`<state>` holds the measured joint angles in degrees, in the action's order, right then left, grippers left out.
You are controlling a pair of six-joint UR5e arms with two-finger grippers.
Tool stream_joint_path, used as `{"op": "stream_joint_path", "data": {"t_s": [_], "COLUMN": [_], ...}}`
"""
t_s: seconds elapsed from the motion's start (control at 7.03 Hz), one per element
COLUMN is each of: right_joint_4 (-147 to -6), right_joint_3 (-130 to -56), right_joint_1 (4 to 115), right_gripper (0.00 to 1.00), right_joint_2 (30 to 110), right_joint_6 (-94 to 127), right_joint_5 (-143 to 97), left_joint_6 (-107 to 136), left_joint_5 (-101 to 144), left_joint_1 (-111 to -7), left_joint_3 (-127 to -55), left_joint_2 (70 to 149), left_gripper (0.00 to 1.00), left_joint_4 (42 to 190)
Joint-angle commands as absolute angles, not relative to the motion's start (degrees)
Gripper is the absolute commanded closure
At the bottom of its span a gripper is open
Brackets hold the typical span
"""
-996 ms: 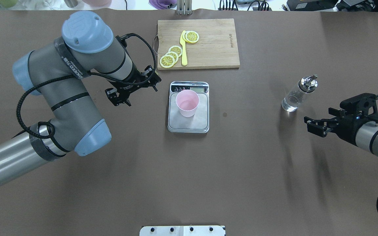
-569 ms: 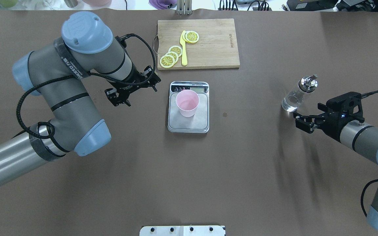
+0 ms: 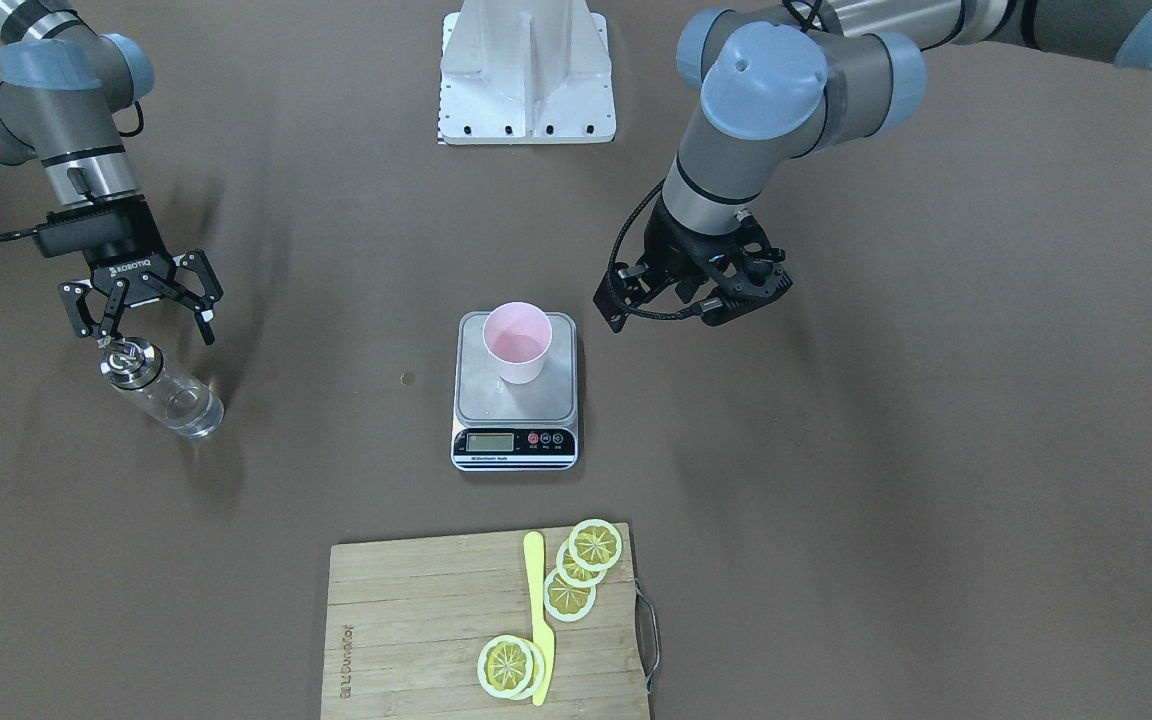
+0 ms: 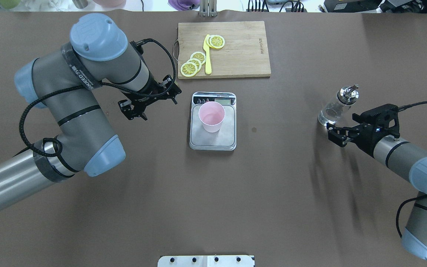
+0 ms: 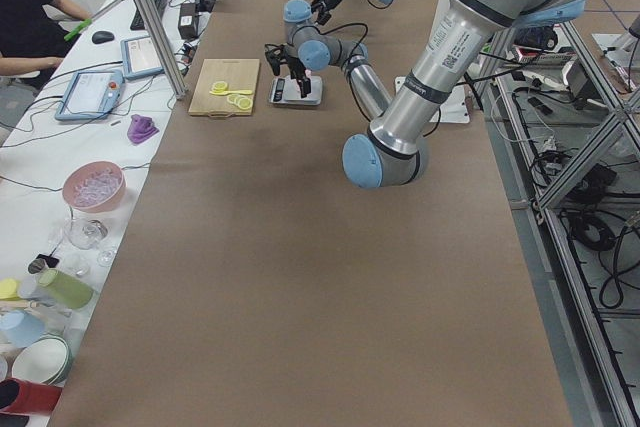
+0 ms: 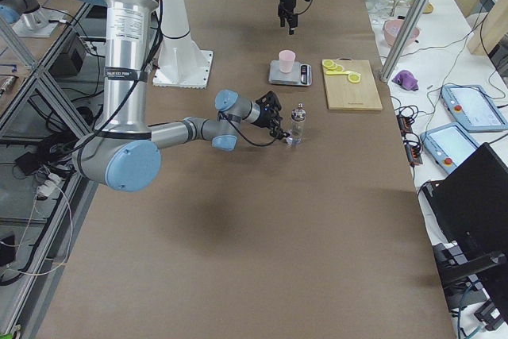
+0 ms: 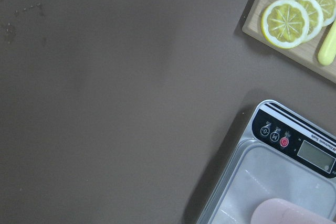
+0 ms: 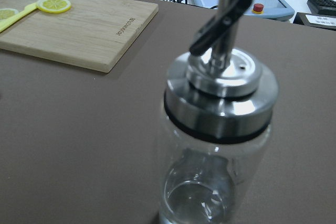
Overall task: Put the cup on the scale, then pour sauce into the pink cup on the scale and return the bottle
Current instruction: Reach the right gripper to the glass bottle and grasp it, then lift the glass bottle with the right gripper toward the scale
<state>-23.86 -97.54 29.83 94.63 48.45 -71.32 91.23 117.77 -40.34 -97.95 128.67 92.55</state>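
Note:
The pink cup (image 4: pixel 211 116) stands upright on the silver scale (image 4: pixel 213 141) at the table's middle, also in the front view (image 3: pixel 517 342). The clear glass bottle (image 4: pixel 329 114) with its silver pourer cap stands upright on the right; clear liquid shows in its bottom in the right wrist view (image 8: pixel 215 145). My right gripper (image 4: pixel 336 135) is open and empty, just short of the bottle on its near side, with the jaws spread behind the bottle's cap in the front view (image 3: pixel 139 325). My left gripper (image 4: pixel 139 111) hangs open and empty left of the scale, apart from the cup.
A wooden cutting board (image 4: pixel 243 48) with lemon slices (image 4: pixel 193 63) and a yellow knife (image 4: pixel 207 55) lies behind the scale. The robot's base plate (image 4: pixel 206 260) is at the near edge. The left wrist view shows the scale's corner (image 7: pixel 283 129) and the board's corner (image 7: pixel 253 23).
My right gripper has moved left and forward, closing in on the bottle, still open. The left arm, cup, scale and bottle have not moved.

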Motion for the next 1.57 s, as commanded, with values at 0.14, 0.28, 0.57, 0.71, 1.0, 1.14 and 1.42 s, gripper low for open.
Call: {"op": "stream_joint_path", "data": {"t_s": [0.14,0.28,0.57,0.71,1.0,1.14,1.42], "right_joint_4": [-22.5,-22.5,-22.5,-22.6,-22.6,-22.5,-22.5], "right_joint_3": [-95.4,-95.1,-94.2,-93.9,-92.6,-91.6,-91.1], "right_joint_1": [29.9,29.9,30.2,30.8,31.6,31.8,32.0], "right_gripper": [0.07,0.07,0.08,0.08,0.08,0.08,0.08], "right_joint_2": [93.0,92.8,92.3,91.2,89.9,89.1,88.2], "right_joint_6": [45.7,45.4,45.3,45.3,45.4,45.4,45.4], "right_joint_5": [-70.1,-69.3,-68.9,-68.8,-68.8,-68.8,-68.2], "left_joint_6": [90.8,90.8,90.8,90.8,90.8,90.8,90.8], "left_joint_5": [117.8,117.8,117.8,117.8,117.8,117.8,117.8], "left_joint_1": [-40.3,-40.3,-40.3,-40.3,-40.3,-40.3,-40.3], "left_joint_3": [-97.7,-97.7,-97.7,-97.7,-97.7,-97.6,-97.6], "left_joint_2": [128.6,128.7,128.7,128.7,128.6,128.6,128.6], "left_gripper": [0.02,0.02,0.02,0.02,0.02,0.02,0.02], "left_joint_4": [92.5,92.5,92.5,92.5,92.5,92.5,92.5]}}
